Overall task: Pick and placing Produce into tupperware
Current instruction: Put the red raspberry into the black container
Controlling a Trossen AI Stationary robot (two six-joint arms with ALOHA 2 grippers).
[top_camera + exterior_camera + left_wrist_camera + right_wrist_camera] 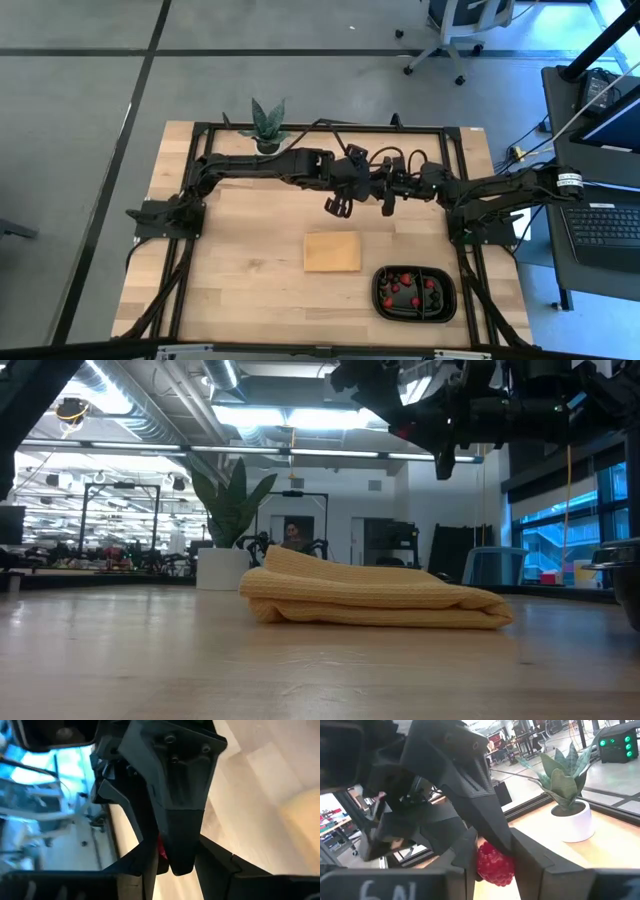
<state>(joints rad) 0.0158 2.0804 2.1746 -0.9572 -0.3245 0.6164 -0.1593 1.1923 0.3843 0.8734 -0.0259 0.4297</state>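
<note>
Here the right pincer (492,857) pinches a roundish red berry (495,865).

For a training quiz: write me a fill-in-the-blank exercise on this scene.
1. The berry between the right gripper's fingers is ____ in colour.
2. Seen from above, the tray lies to the ____ of the tan pad.
3. Both grippers meet above the table, the left gripper beside the right, between the pad and the potted ____.

Missing words: red; right; plant
</note>
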